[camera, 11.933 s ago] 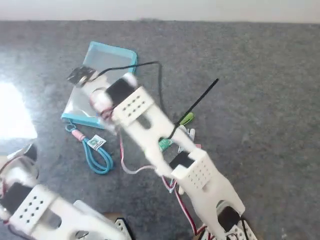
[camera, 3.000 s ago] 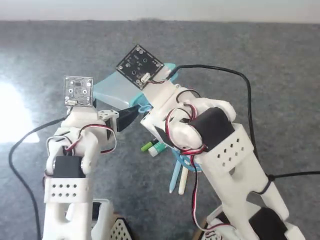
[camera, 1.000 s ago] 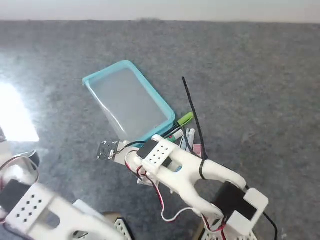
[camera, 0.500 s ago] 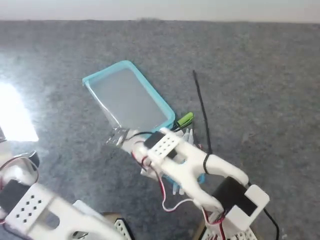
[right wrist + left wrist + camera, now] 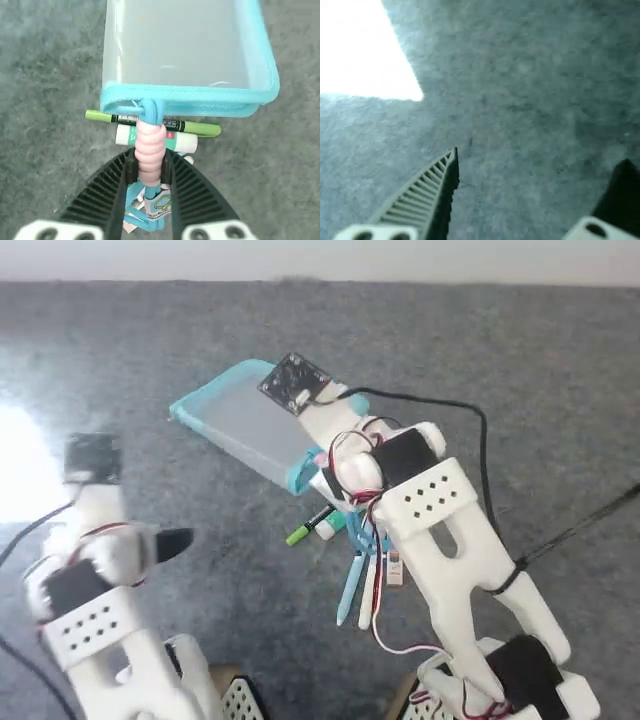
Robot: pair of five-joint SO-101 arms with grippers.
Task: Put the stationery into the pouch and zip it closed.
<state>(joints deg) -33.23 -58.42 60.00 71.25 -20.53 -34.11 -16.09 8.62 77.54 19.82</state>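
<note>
**A:** From above, where is everything?

**B:** The teal pouch [image 5: 240, 418] lies mid-table [image 5: 540, 370], with its long axis running off to the far left. The right arm [image 5: 440, 520] has its jaws at the pouch's near corner. The left arm [image 5: 95, 605] stands well apart, near the table's left edge. The green marker [image 5: 303, 532] and pale pens [image 5: 352, 585] lie outside the pouch, on the table beneath the right arm.

**A:** And the left wrist view?

**B:** The left jaws are spread wide and hold nothing. They hang over bare grey table near a bright patch [image 5: 360, 45].

**A:** The right wrist view?

**B:** The right jaws are clamped on the pink zip pull [image 5: 149, 145] at the pouch's corner. The zip edge runs crosswise to the jaws. The marker and a white stick [image 5: 155, 137] lie along that edge, just beside it, between pouch and jaws.

**A:** So what does the next move depend on?

**B:** I'd say the pull has to travel sideways along that edge. I can't tell whether the zip is open. The right arm is far nearer, and there is free table beyond and to the right of the pouch.
</note>
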